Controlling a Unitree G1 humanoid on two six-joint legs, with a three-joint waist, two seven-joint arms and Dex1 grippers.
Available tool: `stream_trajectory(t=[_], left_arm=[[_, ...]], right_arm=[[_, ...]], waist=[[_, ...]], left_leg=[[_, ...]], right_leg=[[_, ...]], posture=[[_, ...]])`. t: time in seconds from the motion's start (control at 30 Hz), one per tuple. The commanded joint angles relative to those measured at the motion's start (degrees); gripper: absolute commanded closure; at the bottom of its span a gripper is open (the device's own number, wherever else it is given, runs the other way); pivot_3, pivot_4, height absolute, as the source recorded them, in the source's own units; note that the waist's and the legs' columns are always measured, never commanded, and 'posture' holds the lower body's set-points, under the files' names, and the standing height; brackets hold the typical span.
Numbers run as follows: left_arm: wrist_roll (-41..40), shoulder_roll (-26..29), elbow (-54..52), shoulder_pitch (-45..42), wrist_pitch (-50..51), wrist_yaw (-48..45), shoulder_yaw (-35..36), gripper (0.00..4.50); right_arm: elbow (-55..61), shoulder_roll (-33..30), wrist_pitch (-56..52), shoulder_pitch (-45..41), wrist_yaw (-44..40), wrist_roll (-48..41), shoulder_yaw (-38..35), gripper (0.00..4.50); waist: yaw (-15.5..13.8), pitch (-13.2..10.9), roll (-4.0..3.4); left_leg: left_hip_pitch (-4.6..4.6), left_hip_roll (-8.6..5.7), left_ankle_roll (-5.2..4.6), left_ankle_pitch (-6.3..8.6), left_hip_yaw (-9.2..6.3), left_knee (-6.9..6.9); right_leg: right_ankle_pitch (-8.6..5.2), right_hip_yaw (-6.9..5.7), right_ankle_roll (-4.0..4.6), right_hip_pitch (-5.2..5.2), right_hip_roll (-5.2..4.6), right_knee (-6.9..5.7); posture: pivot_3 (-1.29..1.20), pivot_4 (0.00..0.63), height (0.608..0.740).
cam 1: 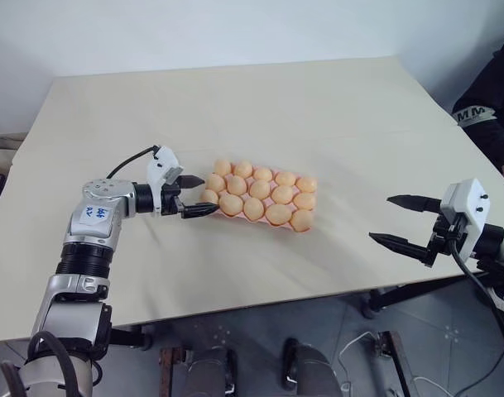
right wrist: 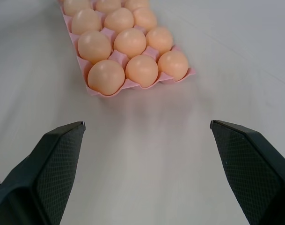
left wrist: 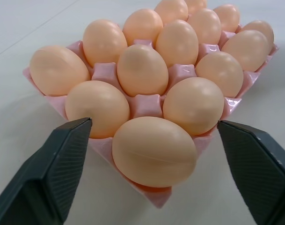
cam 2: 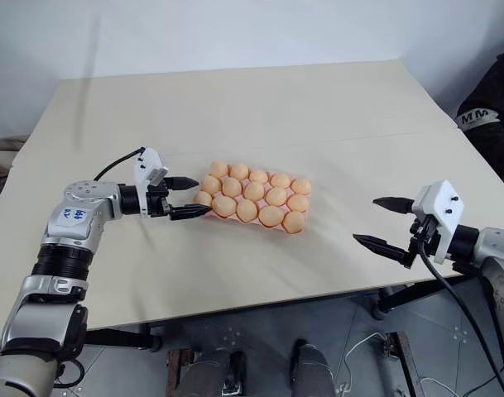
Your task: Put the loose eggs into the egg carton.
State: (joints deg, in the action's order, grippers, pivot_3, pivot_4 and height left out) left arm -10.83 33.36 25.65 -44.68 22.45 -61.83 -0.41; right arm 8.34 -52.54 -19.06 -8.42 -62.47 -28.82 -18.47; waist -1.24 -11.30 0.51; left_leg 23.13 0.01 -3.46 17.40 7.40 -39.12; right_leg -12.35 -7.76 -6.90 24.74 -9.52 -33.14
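Egg carton (cam 1: 227,212) full, just beside spread left end effector (cam 1: 194,196)

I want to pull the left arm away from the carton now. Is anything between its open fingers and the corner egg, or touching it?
Nothing visible. The left gripper is open, its fingers flanking the corner egg with gaps either side. That egg sits in the pink egg carton.

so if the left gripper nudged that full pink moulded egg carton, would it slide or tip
Probably slide: the pink moulded egg carton lies flat and low on the smooth beige table. The pale orange oval eggs fill every visible cup, likely adding steadying weight. They sit proud, so a sharp shove might rock them.
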Motion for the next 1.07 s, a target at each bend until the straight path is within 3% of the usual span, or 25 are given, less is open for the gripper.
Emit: stream_trajectory(t=[0.03,0.33,0.8,1.07], left_arm=[[-1.0,1.4,-2.5,-0.8,-0.6,0.2,1.2,0.01],[-8.4,8.9,-11.1,2.4,5.6,1.1,11.1,0.01],[-14.4,23.4,-16.3,21.1,1.9,-9.8,21.1,0.01],[-14.8,25.3,-15.9,23.6,-0.1,-10.9,21.9,0.01]], right_arm=[[1.4,-0.6,0.2,0.0,0.2,-1.0,-2.5,0.0],[-0.4,-1.6,0.8,-0.9,-1.4,-1.4,-3.2,0.0],[-7.1,-2.9,4.0,-5.2,-8.6,0.1,0.0,0.0],[-7.8,-2.3,4.4,-6.9,-9.2,0.3,1.7,0.0]], waist=[[0.0,0.0,0.0],[0.3,0.0,0.0],[1.4,0.0,-0.04],[1.3,0.0,-0.07]], left_leg=[[0.0,0.0,0.0,0.0,0.0,0.0],[0.0,0.03,0.03,0.02,0.0,0.0],[-0.03,0.06,0.36,0.21,0.01,0.01],[0.01,0.13,0.42,0.24,0.04,0.03]], right_leg=[[0.0,0.0,0.0,0.0,0.0,0.0],[0.0,0.01,0.0,0.02,0.0,0.0],[-0.02,0.05,0.02,0.06,-0.07,0.0],[-0.04,0.14,0.08,0.25,-0.28,0.14]], posture=[[0.0,0.15,0.74],[0.0,0.15,0.74],[0.0,0.15,0.74],[0.0,0.15,0.74]])
